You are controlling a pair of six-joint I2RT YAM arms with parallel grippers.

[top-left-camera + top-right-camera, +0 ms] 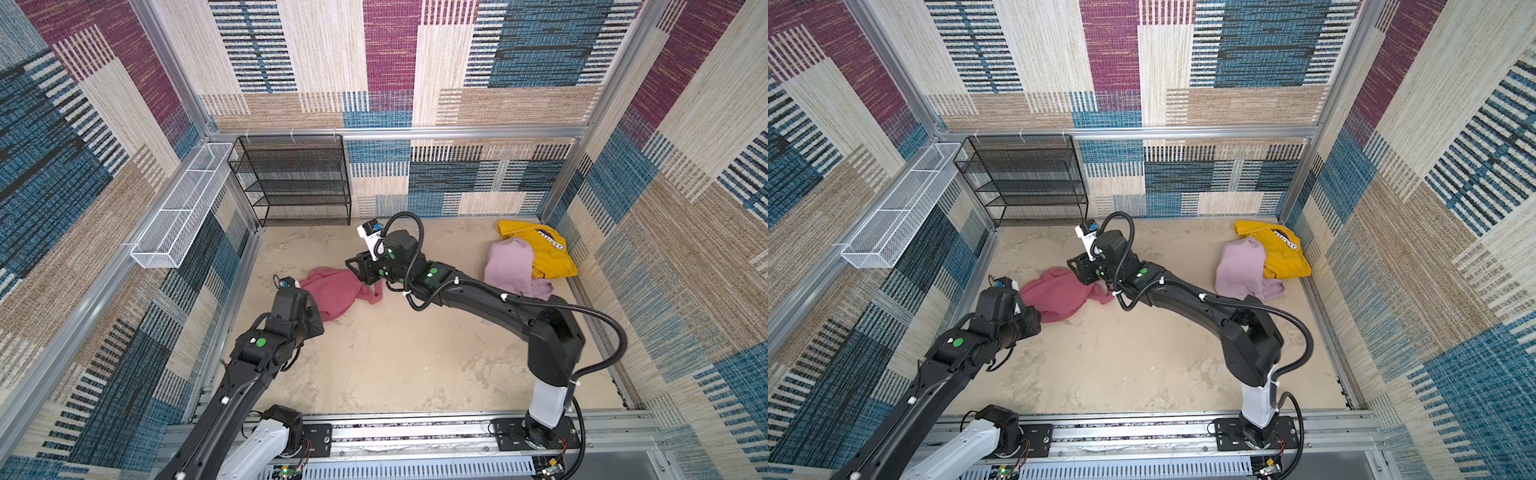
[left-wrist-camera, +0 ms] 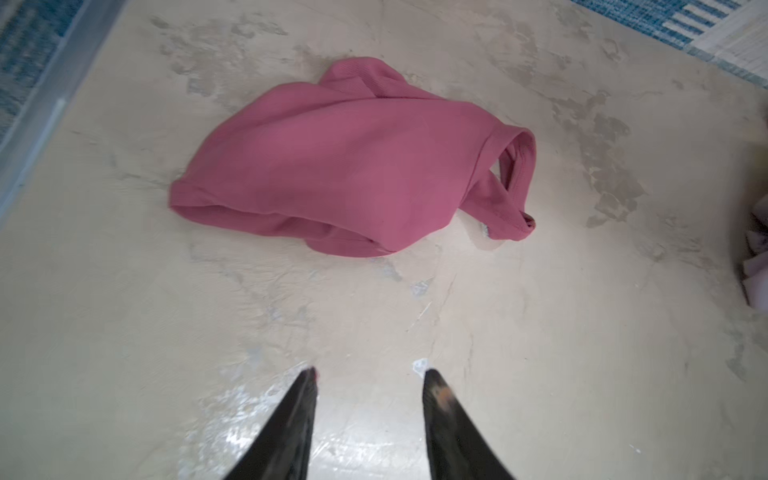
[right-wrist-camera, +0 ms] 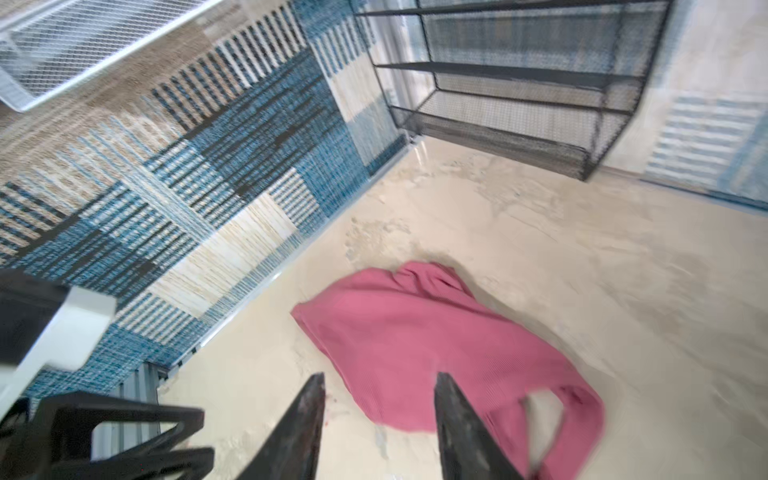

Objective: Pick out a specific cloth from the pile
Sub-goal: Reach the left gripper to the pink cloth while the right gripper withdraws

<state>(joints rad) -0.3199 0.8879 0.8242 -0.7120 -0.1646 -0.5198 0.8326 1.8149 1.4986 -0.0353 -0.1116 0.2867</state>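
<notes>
Wide beige desk [image 1: 395,357], with a black mesh rack [image 1: 291,183] standing in its far left corner and a white mesh basket [image 1: 178,216] hung above the left edge. The pile [image 1: 528,257], lilac over mustard yellow, sits in the far right corner. The cloth [image 1: 336,293] lies crumpled by the left edge, in neither container. The left fingers [image 2: 291,428] are spread over bare desk. The right fingers [image 3: 297,432] are spread too, pinching nothing, well above the cloth.

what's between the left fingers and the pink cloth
Nothing but bare floor; the left wrist view shows the open left fingers short of the pink cloth.
</notes>
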